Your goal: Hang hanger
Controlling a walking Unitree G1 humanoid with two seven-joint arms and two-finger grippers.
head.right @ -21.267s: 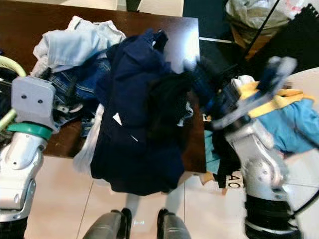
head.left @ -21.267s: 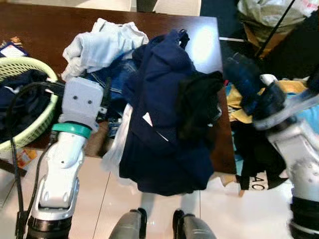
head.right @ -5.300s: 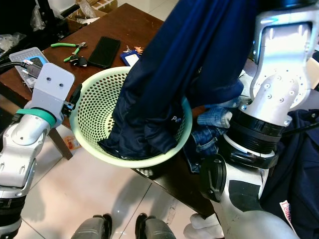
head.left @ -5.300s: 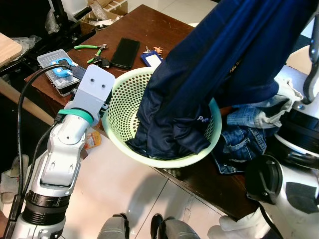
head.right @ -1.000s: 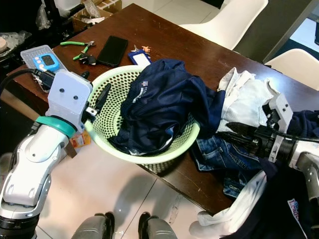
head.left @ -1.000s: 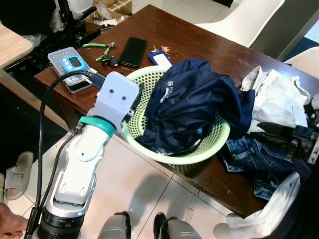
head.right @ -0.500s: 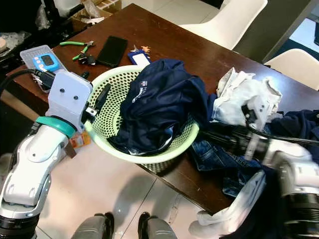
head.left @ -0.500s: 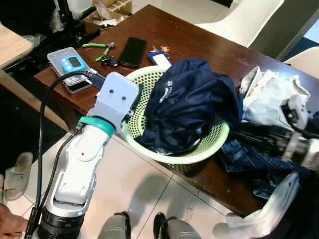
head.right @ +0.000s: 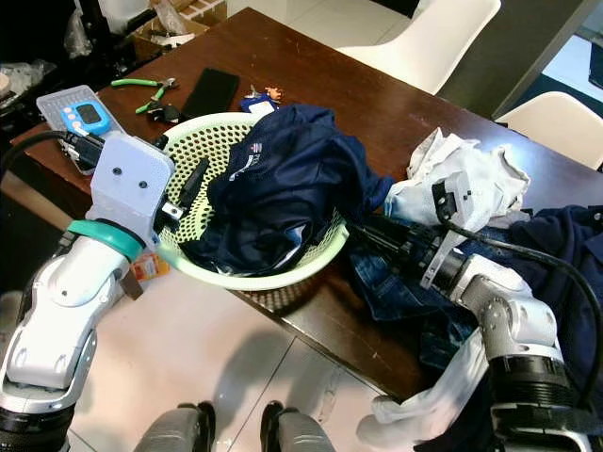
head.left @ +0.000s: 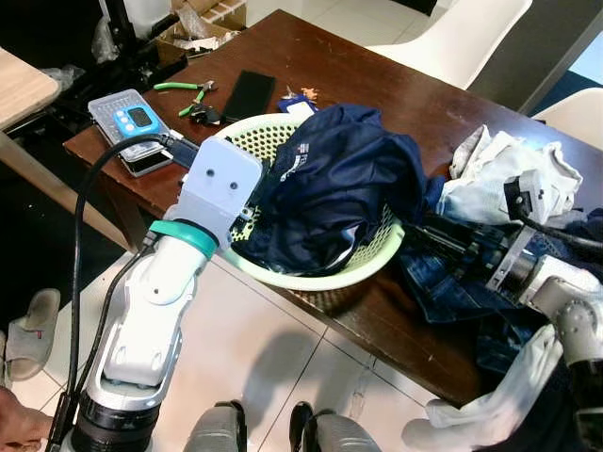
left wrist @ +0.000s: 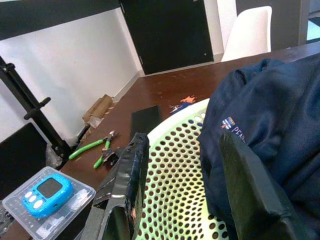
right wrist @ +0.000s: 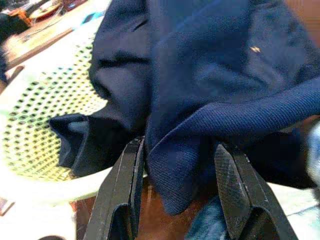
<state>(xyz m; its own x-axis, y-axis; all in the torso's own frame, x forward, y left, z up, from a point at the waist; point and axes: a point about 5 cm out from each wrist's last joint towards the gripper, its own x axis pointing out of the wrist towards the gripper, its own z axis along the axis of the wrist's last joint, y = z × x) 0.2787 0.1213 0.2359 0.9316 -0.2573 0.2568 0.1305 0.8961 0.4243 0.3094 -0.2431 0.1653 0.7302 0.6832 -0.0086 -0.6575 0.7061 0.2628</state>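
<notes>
No hanger can be made out. A pale green mesh basket (head.right: 273, 280) stands on the brown table (head.right: 377, 104), holding a crumpled navy garment (head.right: 283, 179). My left gripper (head.right: 191, 185) is at the basket's left rim, open, with the mesh wall (left wrist: 175, 170) between its fingers (left wrist: 127, 190). My right gripper (head.right: 363, 231) reaches in from the right to the basket's other side. It is open, and a hanging fold of the navy garment (right wrist: 185, 150) lies between its fingers (right wrist: 125, 195).
A black phone (head.right: 209, 92), green pliers (head.right: 141, 83) and a clear box with a blue device (head.right: 75, 111) lie beyond the basket. A white garment (head.right: 471, 184), jeans (head.right: 396, 282) and more navy cloth sit to the right. White chairs (head.right: 424, 42) stand behind the table.
My right arm has swung left, from beyond the table's right edge to the basket's right side. The basket and garment have shifted left. The left arm has moved too.
</notes>
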